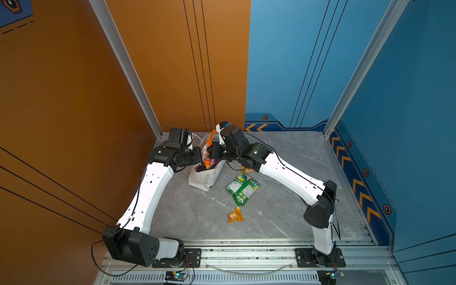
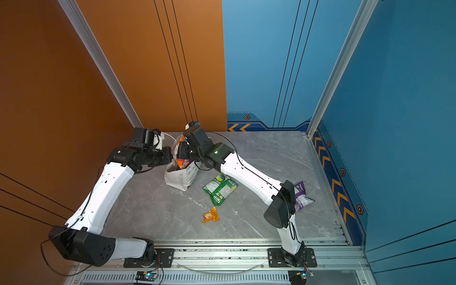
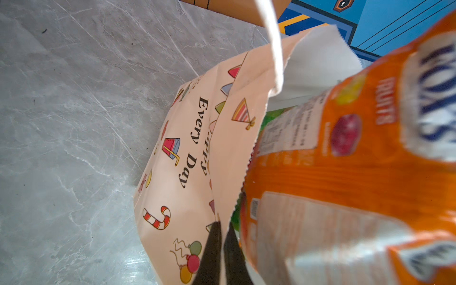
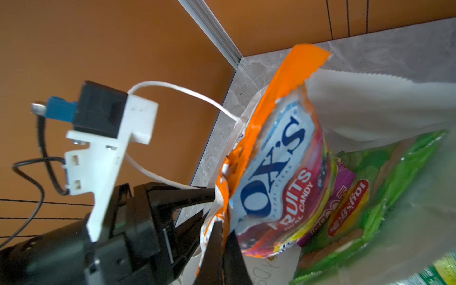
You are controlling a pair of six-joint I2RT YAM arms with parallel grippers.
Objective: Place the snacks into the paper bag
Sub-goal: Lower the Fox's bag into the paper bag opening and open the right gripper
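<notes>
Two pinches here: my left end effector clamps the rim of the paper bag, mid-frame in both top views. My right end effector grips the Fox's bag, half in. I'd lower it deeper before releasing.

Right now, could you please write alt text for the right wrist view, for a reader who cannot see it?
The right hand pinches the edge of an orange Fox's bag, partly inside the white paper bag. The left hand holds the paper bag's rim; a green bag and a purple packet lie inside.
</notes>
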